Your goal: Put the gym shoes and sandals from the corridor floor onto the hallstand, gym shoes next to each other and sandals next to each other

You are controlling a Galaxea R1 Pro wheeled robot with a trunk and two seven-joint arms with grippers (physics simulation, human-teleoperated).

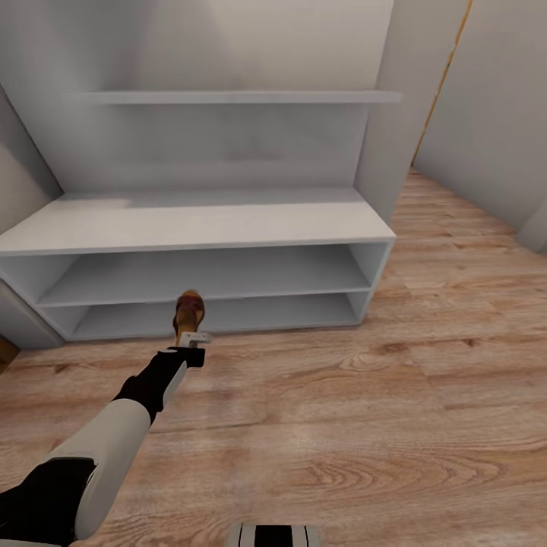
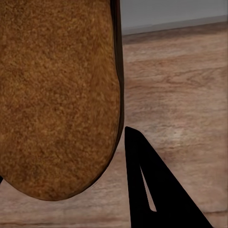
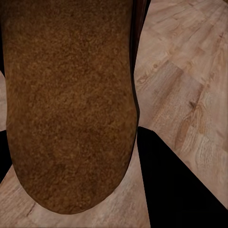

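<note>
**Desk:** What am I looking at?

**Operator:** My left arm stretched low toward the shoe rack (image 1: 228, 228), its tool (image 1: 191, 339) clenched on a brown sandal (image 1: 188, 311). In the head view the sandal hangs just in front of the rack's lowest tier, above the wood floor (image 1: 395, 425), not touching it as far as I can judge.

**Desk:** And the right arm?

**Operator:** The right wrist camera shows a second sandal (image 3: 71, 104) close up, sole toward the lens, dark finger shapes either side of it. I take the right tool to be grasping that one, though I can't place the arm in the head view.

**Desk:** What does the next move hang on?

**Operator:** Direction and axis. The rack lies straight ahead of the left tool, and the sandal's long axis points away from me, into the open tier, so it could be pushed in toe-first or heel-first; I can't tell which end leads. The left wrist camera has the sole (image 2: 57, 95) running lengthwise along the fingers, with the floor and a pale strip beyond.

**Desk:** Which arm goes first?

**Operator:** The left. It's the one already at the rack's mouth. Both tiers and the tabletop above look bare, and the gym shoes aren't in my pictures.
</note>
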